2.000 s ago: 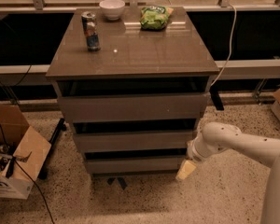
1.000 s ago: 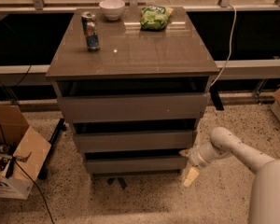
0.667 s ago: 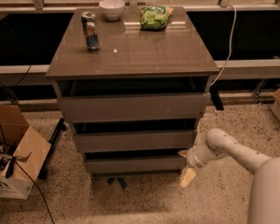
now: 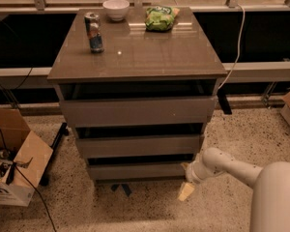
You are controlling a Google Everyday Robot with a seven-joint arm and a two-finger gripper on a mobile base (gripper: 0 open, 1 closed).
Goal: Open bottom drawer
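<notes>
The bottom drawer (image 4: 137, 170) is the lowest of three taupe-grey handleless fronts in the cabinet (image 4: 135, 57); its front sits about flush with the ones above, with a dark gap over it. My gripper (image 4: 186, 187) reaches in from the lower right on a white arm and hangs at the drawer's right end, close to the floor, just beside the front's right corner. One cream fingertip (image 4: 186, 191) points down towards the floor.
On the cabinet top stand a can (image 4: 94, 32), a white bowl (image 4: 116, 8) and a green bag (image 4: 160, 18). An open cardboard box (image 4: 12, 158) sits on the floor at left. A cable (image 4: 234, 47) hangs at the right. Speckled floor lies in front.
My gripper has shifted slightly left, closer to the bottom drawer's right corner, after dropping lower two seconds ago. The drawers have not moved.
</notes>
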